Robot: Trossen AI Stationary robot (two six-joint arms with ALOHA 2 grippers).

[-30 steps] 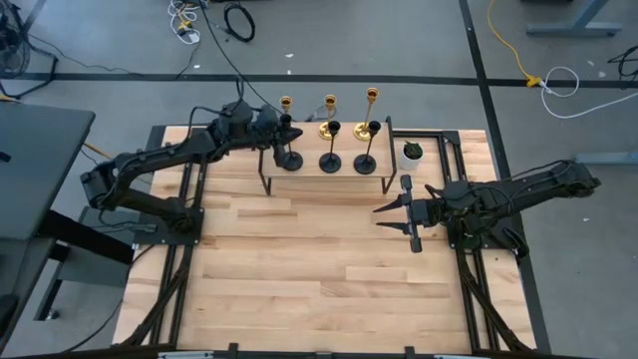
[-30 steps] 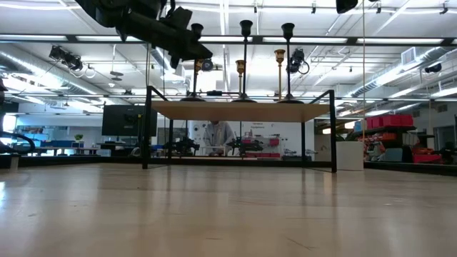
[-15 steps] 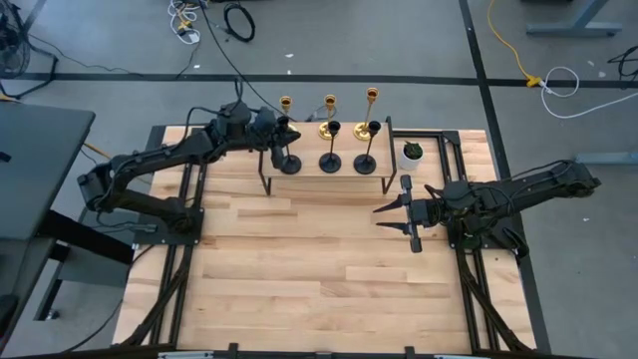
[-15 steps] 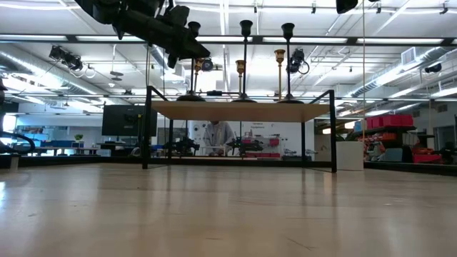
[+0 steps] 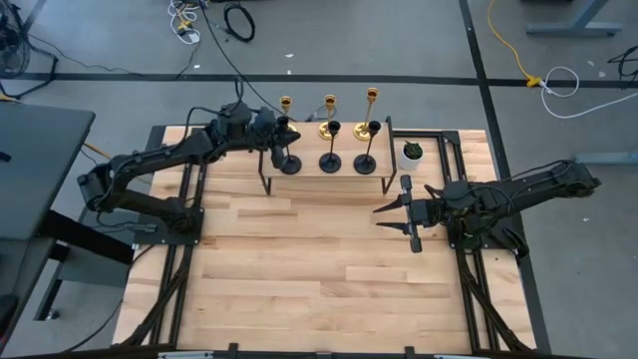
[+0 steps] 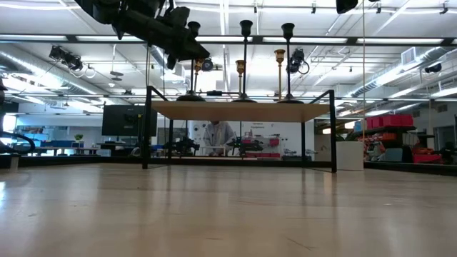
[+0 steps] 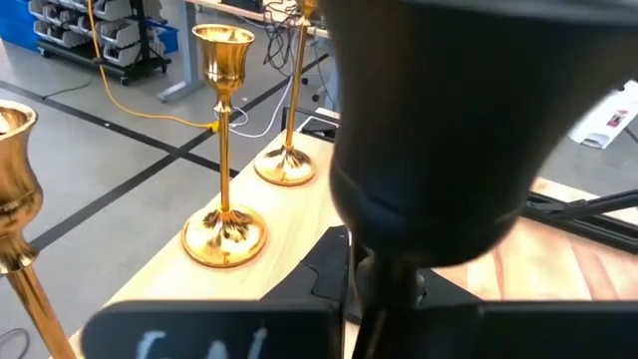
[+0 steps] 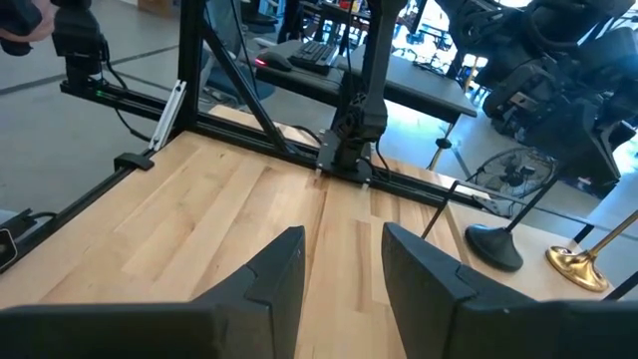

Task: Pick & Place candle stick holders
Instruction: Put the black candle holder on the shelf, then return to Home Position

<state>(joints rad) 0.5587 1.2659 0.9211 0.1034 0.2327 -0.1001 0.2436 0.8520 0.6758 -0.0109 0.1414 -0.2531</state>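
pale wood planks make up the table, which sits on a grey floor with cables trailing at 12 and 1 o'clock; the low view looks past it into a bright workshop where a person sits far behind. at 12 o'clock a small raised shelf on dark legs carries the candle stick holders: three gold ones along the far edge and three black ones along the near edge. the left gripper sits at the leftmost black holder, with that holder's cup filling its wrist view; i cannot tell whether the fingers are closed on it. a small white pot with a green plant stands just beside the shelf at 1 o'clock. the right gripper waits at 3 o'clock over bare planks, its fingers spread apart and holding nothing. dark frame rails run along both sides of the table, and the whole near half from 4 to 8 o'clock is open wood.
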